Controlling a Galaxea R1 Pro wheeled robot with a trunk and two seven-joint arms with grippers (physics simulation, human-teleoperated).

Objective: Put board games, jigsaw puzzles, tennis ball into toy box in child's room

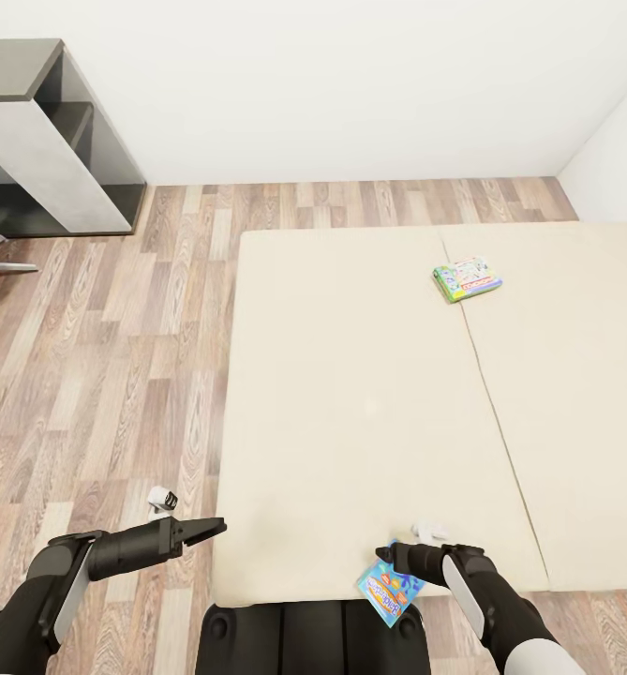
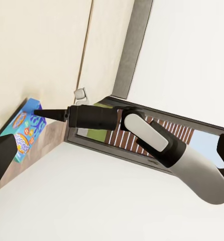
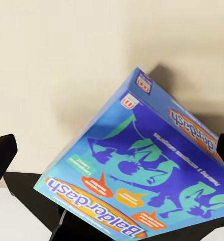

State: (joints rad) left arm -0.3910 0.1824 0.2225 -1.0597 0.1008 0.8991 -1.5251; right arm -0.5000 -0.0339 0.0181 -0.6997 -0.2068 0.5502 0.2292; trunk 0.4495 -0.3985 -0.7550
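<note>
While tilted, blue board game [image 1: 389,589] under open right hand [image 1: 395,560], long axis diagonal, left hand [image 1: 212,528] wide open.

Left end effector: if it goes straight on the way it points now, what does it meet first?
Probably the near-left edge of the bed. The left end effector points right toward the mattress corner, with nothing between; its height over the bed is unclear.

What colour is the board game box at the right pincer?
Light blue with darker blue figures and orange labels; the board game box shows best in the right wrist view.
</note>
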